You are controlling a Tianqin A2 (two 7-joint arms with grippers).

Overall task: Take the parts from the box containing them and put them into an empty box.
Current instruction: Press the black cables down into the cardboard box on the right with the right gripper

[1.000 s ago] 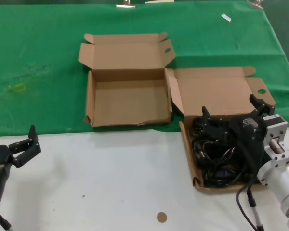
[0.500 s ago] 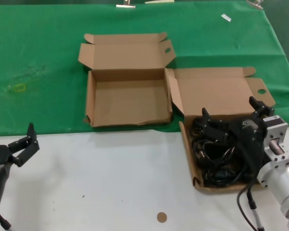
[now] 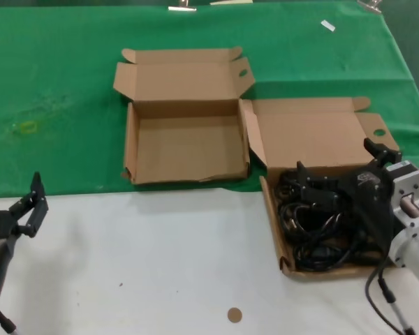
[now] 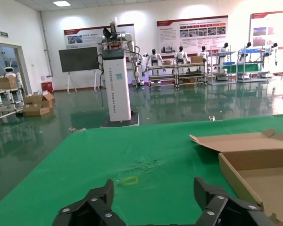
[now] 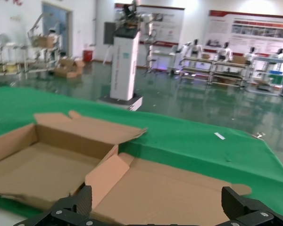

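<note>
Head view: my right gripper [image 3: 339,178] hovers over the parts [image 3: 314,230] in the box containing them [image 3: 304,139], jaws spread wide, nothing grasped; my left gripper [image 3: 29,209] has drawn back at the table [image 3: 160,265] edge, jaws parted. Left wrist view: open jaws, the empty box [image 4: 254,160] ahead. Right wrist view: jaws wide apart, so I judge a grasp is close.

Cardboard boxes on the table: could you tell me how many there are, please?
2. The empty box lies on the green cloth toward the left; the box holding black cords sits nearer on the right, under the right gripper.
</note>
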